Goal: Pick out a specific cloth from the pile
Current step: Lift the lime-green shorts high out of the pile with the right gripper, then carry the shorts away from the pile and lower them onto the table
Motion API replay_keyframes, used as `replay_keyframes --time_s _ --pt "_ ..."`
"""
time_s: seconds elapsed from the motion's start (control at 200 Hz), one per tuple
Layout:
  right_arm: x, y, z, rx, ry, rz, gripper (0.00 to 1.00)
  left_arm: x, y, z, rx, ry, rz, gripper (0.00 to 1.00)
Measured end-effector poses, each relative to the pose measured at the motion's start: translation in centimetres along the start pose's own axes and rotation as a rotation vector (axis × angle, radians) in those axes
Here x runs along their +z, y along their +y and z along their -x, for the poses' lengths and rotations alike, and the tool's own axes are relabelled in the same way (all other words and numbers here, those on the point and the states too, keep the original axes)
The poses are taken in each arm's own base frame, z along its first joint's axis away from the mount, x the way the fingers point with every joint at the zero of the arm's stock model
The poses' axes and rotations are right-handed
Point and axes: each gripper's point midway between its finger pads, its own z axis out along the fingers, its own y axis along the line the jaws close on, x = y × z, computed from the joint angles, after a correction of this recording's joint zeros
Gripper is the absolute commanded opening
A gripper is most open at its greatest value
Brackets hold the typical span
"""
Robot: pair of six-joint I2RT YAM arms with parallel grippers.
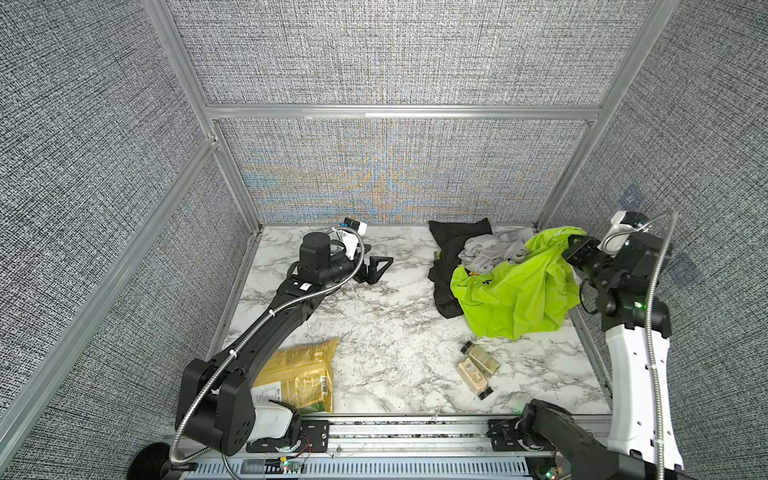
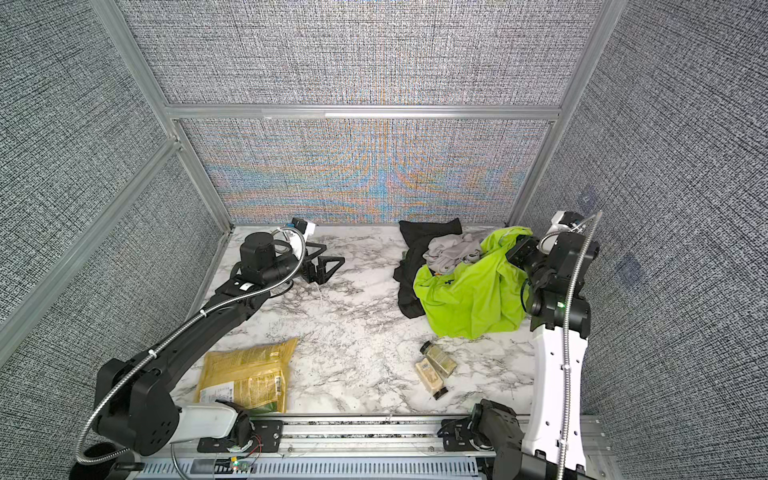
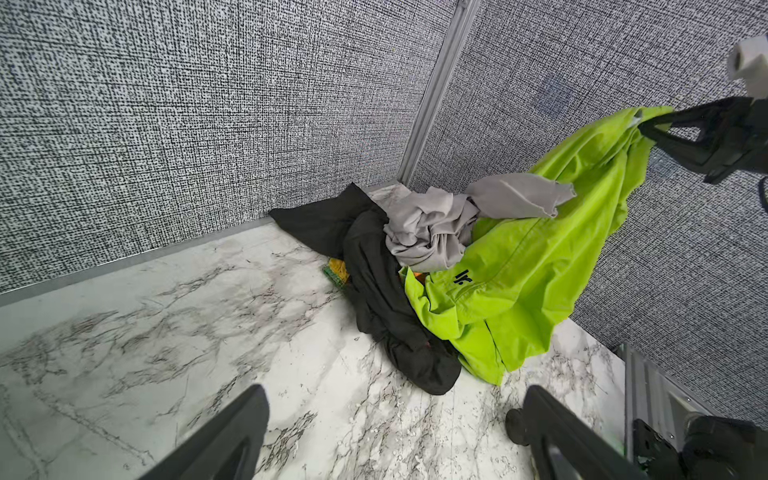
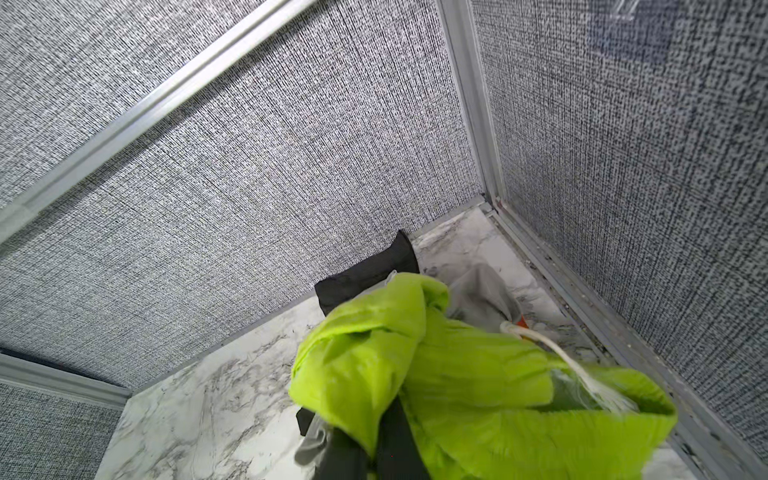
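Robot lab test cell. Aluminium frame (image 1: 399,111) boxed in on three sides with grey woven panels (image 1: 395,54), marble-print counter (image 1: 386,332) inside. Left arm (image 1: 266,328) and right arm (image 1: 631,365) are mounted on a slotted rail (image 1: 407,432) along the front edge, with steel cable conduit (image 1: 656,316) strapped along them and a bare circuit board (image 1: 291,464) with lit LEDs below the rail. Props on the counter are a mixed bag: pile (image 1: 490,266) of clothes, snack bag (image 1: 299,378), spice jars (image 1: 478,368).

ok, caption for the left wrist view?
Right gripper holds one end of neon green cloth aloft, grey garment draped across it.
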Motion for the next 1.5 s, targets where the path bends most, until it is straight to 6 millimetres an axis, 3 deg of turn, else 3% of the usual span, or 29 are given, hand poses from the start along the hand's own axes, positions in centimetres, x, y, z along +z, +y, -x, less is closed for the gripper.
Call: replay_keyframes --time_s 0.455,0.966,1.236,1.501 --pt "-2.7 3.5 6.2 0.021 -0.156 0.079 0.0 0.1 -0.2 0.0 0.007 0.009 0.009 0.99" --pt "-7.2 12.3 17.8 0.136 -0.411 0.416 0.0 0.0 -0.6 0.2 0.01 0.007 -0.005 0.99" --pt "-9.7 19.3 20.9 0.114 -0.443 0.648 0.0 -0.1 -0.6 0.2 0.011 0.006 -0.006 0.99" --pt "-10.6 24.9 20.8 0.073 -0.429 0.806 0.0 -0.2 -0.7 0.4 0.014 0.001 -0.006 0.99"
